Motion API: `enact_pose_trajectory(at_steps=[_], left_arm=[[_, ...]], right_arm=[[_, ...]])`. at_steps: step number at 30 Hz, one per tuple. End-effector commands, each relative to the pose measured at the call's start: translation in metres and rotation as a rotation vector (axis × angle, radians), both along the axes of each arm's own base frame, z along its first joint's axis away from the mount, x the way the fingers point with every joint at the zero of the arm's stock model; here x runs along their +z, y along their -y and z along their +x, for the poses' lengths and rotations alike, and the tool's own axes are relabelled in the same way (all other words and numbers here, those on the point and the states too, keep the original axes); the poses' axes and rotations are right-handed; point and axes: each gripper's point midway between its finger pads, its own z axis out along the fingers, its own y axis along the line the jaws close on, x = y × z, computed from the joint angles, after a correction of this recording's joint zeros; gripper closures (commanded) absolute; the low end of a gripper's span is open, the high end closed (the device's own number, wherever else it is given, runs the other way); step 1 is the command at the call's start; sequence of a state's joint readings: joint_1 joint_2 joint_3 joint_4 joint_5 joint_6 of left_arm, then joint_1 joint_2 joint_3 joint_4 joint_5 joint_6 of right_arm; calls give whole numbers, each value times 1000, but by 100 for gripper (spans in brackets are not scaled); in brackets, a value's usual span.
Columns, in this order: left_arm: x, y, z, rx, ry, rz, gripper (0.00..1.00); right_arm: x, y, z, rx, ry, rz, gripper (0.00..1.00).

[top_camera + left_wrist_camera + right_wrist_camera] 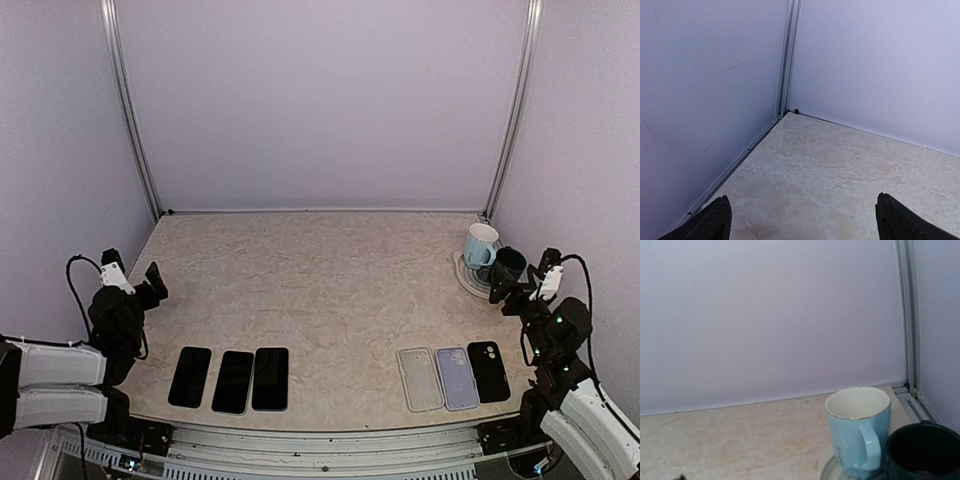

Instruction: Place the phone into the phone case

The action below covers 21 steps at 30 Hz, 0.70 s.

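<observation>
Three black phones (pixel 232 381) lie side by side, screens up, at the near left of the table. At the near right lie three phone cases in a row: a clear one (pixel 420 378), a lavender one (pixel 458 377) and a black one (pixel 488 371). My left gripper (pixel 133 268) hovers at the left edge, behind the phones. In the left wrist view it (pixel 807 222) is open, with bare tabletop between its black fingertips (pixel 715 220). My right gripper (pixel 525 275) is at the right edge behind the cases, open and holding nothing. Neither wrist view shows phones or cases.
A light blue mug (pixel 858 430) stands on a grey saucer (pixel 827 471) with a black mug (pixel 922 450) beside it, at the right rear just ahead of my right gripper. Walls and metal corner posts (pixel 787 55) enclose the table.
</observation>
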State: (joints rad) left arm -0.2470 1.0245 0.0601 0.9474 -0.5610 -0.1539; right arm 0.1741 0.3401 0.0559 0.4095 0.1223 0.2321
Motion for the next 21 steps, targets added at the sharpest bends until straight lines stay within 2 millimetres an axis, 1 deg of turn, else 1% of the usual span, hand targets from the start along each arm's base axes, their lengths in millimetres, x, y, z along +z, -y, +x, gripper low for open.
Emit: enact_pose_trajectory(at_steps=[1,3,5,7,9,11,12,13,14,15,16,17,18,19,20,21], left_arm=[[7,-2,3,11,22,0,1],[9,-1,7,9,15,6,1],[14,9,17,-37,-18,33,1],[29,23,28,-80,-45,45,1],[49,45,31,-153,-9,26,1],[64,76,30,-262,23,6,1],[70,93,28,-316,31,0,1],[76,110,27,-362,36,-3,1],[78,126,25,-393,22,2,1],[81,140,24,-419,2,8,1],[84,153,22,-445,-15,14,1],[83,166,20,-470,-45,24,1],[82,180,17,-505,-74,33,1],[76,193,14,-543,-116,49,1],[71,208,8,-580,-151,60,1],[64,218,2,-610,-187,73,1]], right_arm=[[-10,9,0,-48,-21,59,1],[-13,17,-1,-86,-27,117,1],[-10,19,-3,-92,-17,153,1],[-1,20,-6,-82,4,217,1],[19,6,-11,9,67,201,1],[36,-12,-16,115,109,175,2],[43,-21,-16,164,107,160,5],[48,-32,-14,220,83,143,9],[51,-41,-11,271,44,132,12],[49,-54,-6,336,-15,119,13],[56,-68,-1,407,-61,109,14],[51,-82,5,477,-135,117,13],[40,-97,12,535,-228,140,11],[32,-116,15,592,-310,143,7],[11,-130,21,578,-437,107,6],[-6,-140,24,529,-540,53,7]])
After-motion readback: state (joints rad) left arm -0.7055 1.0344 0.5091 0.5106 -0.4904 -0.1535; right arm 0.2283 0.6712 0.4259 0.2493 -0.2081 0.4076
